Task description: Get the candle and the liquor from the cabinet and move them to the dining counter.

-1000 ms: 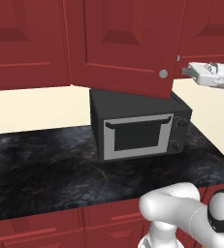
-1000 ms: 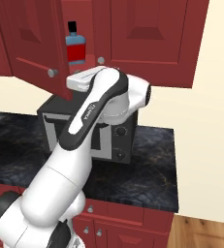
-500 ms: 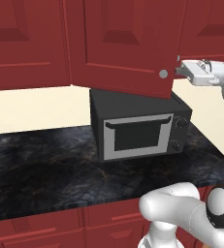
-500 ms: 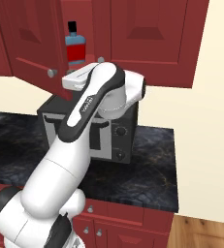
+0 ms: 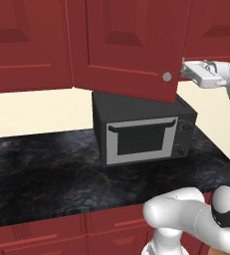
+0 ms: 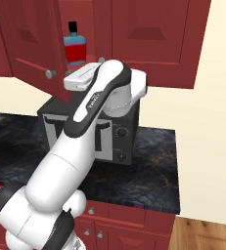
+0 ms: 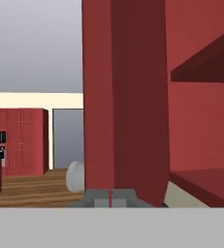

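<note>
The liquor (image 6: pixel 75 46), a squat blue bottle with a red label and black cap, stands upright inside the open cabinet (image 6: pixel 31 34). The cabinet's dark red door (image 5: pixel 126 40) hangs swung out, with its silver knob (image 5: pixel 167 76) at the lower corner. My gripper (image 5: pixel 185 69) is shut with nothing in it, just behind the door's free edge. In the right base view the gripper (image 6: pixel 68 83) sits directly below the bottle. In the hand view the joined tips of the gripper (image 7: pixel 109 197) rest against the door's edge (image 7: pixel 128 97), with the red shelf (image 7: pixel 205 179) to the right. The candle is hidden and the dining counter is out of view.
A black microwave (image 5: pixel 141 137) stands on the black marbled counter (image 5: pixel 42 174) right beneath the cabinet. Closed red wall cabinets (image 6: pixel 153 39) flank the open one, and red drawers (image 5: pixel 37 239) run below the counter. The hand view looks past the door to a wooden floor (image 7: pixel 31 191).
My hand has shifted a little left toward the door's free edge. The door and the bottle have barely moved.
</note>
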